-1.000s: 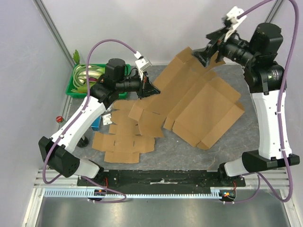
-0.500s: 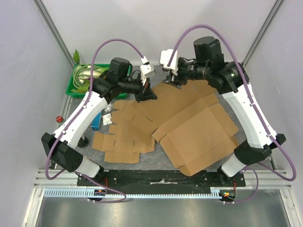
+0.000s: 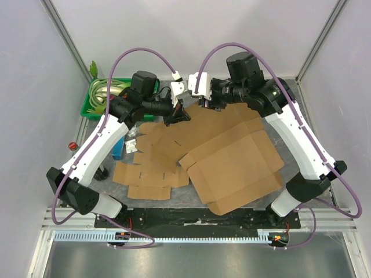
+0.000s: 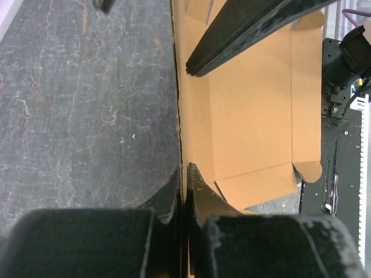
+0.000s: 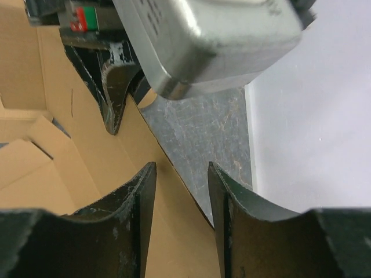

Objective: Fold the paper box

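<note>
The paper box (image 3: pixel 232 159) is a large brown cardboard blank, unfolded and spread over the grey mat mid-table. My left gripper (image 3: pixel 182 114) holds its back left edge. In the left wrist view, that gripper (image 4: pixel 185 172) is shut on the thin cardboard edge (image 4: pixel 243 116). My right gripper (image 3: pixel 204 103) is close beside it at the same back edge. In the right wrist view, the right gripper (image 5: pixel 181 176) is open, and the box edge (image 5: pixel 87 150) runs between its fingers (image 5: pixel 144 194) without being clamped. The left gripper's fingertips (image 5: pixel 116 101) show just ahead.
A stack of smaller flat cardboard blanks (image 3: pixel 149 174) lies at the front left. A green basket (image 3: pixel 103 95) stands at the back left. Near the left arm are a blue object (image 3: pixel 117 149) and a red knob (image 3: pixel 72 145). Grey walls close in the table.
The right arm has swung from the back right over to the box's back edge beside the left gripper, and its jaws have narrowed. The box has dropped flatter and shifted left.
</note>
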`<state>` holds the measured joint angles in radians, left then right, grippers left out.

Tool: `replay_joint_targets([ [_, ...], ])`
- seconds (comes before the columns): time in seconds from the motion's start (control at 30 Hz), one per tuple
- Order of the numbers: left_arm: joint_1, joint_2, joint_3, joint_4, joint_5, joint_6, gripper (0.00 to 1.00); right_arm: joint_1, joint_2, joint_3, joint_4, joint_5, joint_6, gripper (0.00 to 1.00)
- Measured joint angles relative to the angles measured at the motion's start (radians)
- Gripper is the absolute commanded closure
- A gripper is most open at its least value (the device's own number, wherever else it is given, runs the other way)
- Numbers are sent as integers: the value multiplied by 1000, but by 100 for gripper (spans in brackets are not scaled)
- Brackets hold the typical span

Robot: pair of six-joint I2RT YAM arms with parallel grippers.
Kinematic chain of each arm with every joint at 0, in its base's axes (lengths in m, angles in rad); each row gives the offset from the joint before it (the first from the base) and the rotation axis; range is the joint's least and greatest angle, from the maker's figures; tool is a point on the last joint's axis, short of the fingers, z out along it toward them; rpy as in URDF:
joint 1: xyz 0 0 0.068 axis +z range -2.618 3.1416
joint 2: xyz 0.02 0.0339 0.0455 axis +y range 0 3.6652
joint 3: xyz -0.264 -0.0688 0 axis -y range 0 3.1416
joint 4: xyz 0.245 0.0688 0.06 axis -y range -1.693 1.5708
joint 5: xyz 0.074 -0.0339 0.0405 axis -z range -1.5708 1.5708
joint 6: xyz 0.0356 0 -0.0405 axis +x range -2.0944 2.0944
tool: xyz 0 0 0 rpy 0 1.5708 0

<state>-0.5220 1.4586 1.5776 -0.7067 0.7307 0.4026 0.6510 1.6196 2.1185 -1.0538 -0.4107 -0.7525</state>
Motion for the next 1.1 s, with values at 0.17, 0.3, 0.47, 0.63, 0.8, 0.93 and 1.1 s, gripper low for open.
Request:
replay_joint_targets([
  [0.17, -3, -22, -17, -11, -24, 18, 92, 11, -10, -40, 16, 18, -16, 70],
  [0.3, -2, -23, -29, 8, -46, 21, 87, 13, -26, -66, 13, 20, -26, 100],
  [0.47, 0, -65, -88, 177, -92, -26, 43, 13, -55, -104, -6, 21, -34, 100],
  [0.63, 0, -171, -195, 412, -178, -137, 33, 11, -106, -200, 15, 67, -33, 100],
  [0.8, 66, -288, -358, 583, -275, -251, 31, -57, -166, -250, 26, 64, -32, 100],
  [0.93, 175, -325, -466, 700, -309, -357, 32, -145, -232, -304, 58, 41, -25, 100],
  [1.1, 207, -340, -587, 824, -254, -376, 31, -193, -283, -360, 80, 1, -16, 100],
])
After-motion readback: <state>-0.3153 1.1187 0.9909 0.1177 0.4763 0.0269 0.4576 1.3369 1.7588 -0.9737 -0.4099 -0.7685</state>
